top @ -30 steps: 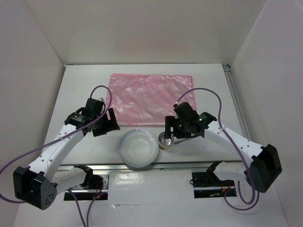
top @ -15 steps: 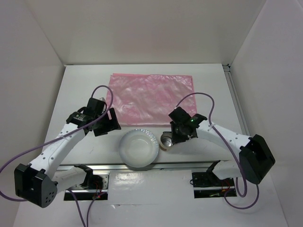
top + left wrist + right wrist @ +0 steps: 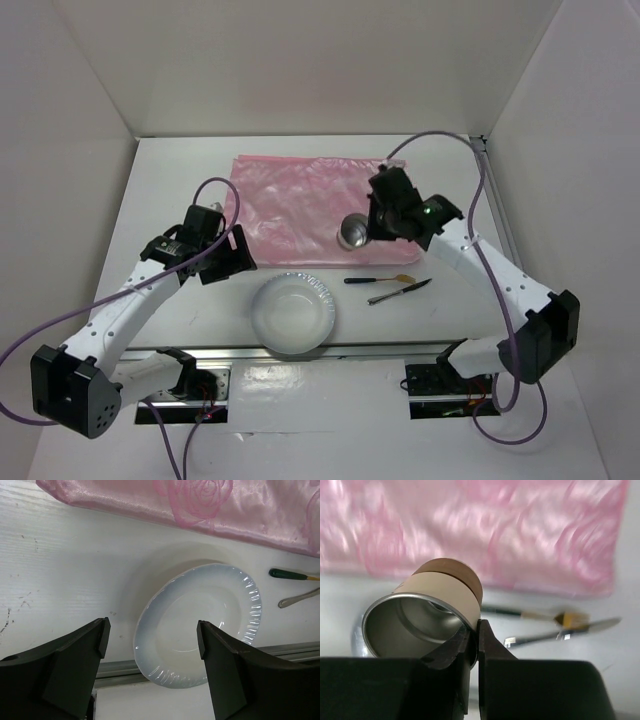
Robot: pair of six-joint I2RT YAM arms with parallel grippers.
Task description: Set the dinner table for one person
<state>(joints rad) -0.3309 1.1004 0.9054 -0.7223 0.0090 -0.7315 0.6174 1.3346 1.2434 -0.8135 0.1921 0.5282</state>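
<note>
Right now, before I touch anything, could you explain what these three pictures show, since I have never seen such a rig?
These are two robot arms bolted at a white table, each ending in a two-finger gripper. The wide picture looks down from above and behind them; the other two come from cameras on the wrists. On the table lie a pink mat, a white plate, a green-handled utensil and a silver utensil. The left gripper is open near the plate, holding nothing. The right gripper pinches the wall of a metal-lined cup, raised over the mat's edge.

Left hand [image 3: 152, 632] spread wide; right hand [image 3: 476, 630] clamped tight.
</note>
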